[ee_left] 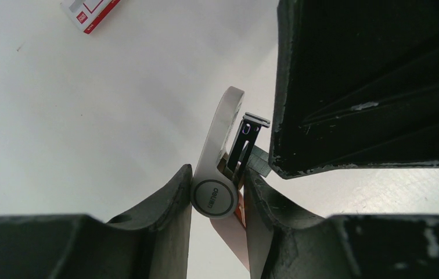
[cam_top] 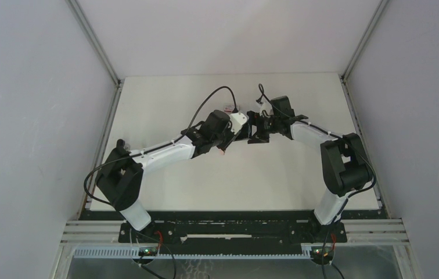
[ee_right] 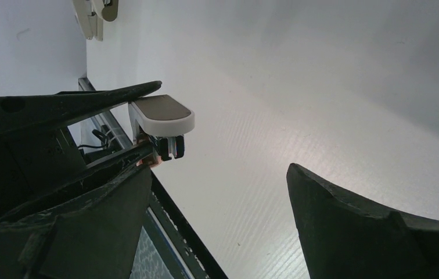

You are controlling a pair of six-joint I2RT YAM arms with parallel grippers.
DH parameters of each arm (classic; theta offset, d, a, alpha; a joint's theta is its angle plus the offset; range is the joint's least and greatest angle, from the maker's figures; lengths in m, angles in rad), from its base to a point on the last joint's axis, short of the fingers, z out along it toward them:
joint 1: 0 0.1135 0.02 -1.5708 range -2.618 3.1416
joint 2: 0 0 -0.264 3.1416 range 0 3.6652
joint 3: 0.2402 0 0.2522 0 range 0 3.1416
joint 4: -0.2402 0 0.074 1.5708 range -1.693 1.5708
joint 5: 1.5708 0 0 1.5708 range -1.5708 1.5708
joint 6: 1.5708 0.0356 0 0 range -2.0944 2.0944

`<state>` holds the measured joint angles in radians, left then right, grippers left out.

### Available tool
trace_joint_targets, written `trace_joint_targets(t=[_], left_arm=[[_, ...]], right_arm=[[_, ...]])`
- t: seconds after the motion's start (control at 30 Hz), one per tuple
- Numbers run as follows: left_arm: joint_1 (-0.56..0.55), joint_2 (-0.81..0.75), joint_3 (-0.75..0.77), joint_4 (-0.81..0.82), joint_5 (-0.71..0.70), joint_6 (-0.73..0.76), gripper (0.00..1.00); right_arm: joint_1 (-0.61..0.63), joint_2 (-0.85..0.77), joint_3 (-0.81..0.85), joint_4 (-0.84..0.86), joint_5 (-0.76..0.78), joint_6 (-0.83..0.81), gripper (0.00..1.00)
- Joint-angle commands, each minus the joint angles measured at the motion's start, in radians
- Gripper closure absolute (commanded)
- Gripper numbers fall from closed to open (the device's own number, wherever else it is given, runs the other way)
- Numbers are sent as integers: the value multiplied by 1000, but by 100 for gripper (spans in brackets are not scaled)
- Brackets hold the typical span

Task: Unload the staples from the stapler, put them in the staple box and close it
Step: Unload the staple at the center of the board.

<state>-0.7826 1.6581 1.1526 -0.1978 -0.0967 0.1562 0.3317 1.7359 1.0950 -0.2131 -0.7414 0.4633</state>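
step: unloading set-up | left tool pinching stapler at hinge end | right tool spread near its nose | next: probably reach the magazine; staples unseen

White stapler: grey round hinge cap, dark metal magazine. Red-and-white box at back middle. Plain white table. Black left gripper, pale scuff flecks.
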Motion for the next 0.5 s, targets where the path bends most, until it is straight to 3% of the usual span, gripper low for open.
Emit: trace_joint_targets(t=[0.0,0.47], left_arm=[[5,-33,79,17,32,-28,100],[11,-34,73,18,53,-39,100]], right_arm=[[10,1,5,9,30,-35,13],[17,0,5,-1,89,-55,14]])
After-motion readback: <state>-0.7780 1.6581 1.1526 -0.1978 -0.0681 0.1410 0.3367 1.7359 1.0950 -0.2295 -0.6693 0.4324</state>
